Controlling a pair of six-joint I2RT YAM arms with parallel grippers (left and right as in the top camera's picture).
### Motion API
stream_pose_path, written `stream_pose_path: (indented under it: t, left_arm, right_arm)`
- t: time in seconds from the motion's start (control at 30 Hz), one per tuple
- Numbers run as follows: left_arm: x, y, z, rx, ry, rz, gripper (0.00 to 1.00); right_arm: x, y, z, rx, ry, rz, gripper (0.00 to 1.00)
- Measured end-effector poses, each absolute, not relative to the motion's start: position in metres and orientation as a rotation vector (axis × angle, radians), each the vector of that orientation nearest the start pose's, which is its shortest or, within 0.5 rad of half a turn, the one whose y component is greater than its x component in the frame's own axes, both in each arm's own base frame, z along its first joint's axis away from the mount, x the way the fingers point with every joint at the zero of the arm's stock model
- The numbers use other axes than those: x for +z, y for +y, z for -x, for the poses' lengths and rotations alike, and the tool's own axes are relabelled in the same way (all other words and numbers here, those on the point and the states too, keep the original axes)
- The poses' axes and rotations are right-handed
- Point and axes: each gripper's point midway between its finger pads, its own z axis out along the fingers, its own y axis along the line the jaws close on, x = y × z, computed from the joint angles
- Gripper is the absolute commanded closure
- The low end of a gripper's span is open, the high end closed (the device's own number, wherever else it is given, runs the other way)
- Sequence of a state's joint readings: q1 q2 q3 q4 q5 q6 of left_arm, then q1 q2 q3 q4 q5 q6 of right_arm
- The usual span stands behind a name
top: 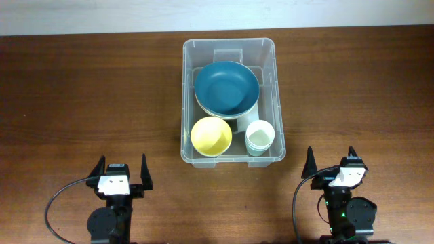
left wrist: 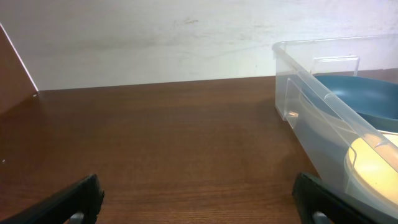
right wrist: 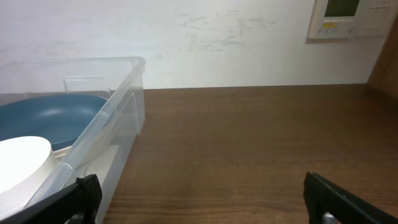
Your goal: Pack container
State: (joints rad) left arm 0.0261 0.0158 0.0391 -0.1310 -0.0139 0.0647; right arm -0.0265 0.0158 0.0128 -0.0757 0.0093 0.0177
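Container [top: 228, 42], mouth up, long axis near-to-far; left tool [top: 123, 163], right tool [top: 331, 152] released.

Light: even, soft; you get a faint shadow beside the container [top: 229, 43].
Focus: your wrist views look sharp.

My overhead camera looks straight down on the table [top: 81, 88], taking in the whole container [top: 184, 102]. Both my wrist cameras sit low, close to the table, facing the far wall [left wrist: 155, 43]. The left one catches the container's left side, the right one its right side.
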Motion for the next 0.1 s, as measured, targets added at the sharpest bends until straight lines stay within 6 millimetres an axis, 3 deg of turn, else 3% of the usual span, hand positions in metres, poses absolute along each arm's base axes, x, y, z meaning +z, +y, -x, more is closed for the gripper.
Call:
stream_pose_path:
  t: [0.1]
  left_arm:
    - [0.1569, 0.0088, -0.2439, 0.080, 1.679, -0.022, 0.01]
  right_arm:
    - [0.1576, -0.0081, -0.2462, -0.014, 1.649, -0.044, 0.01]
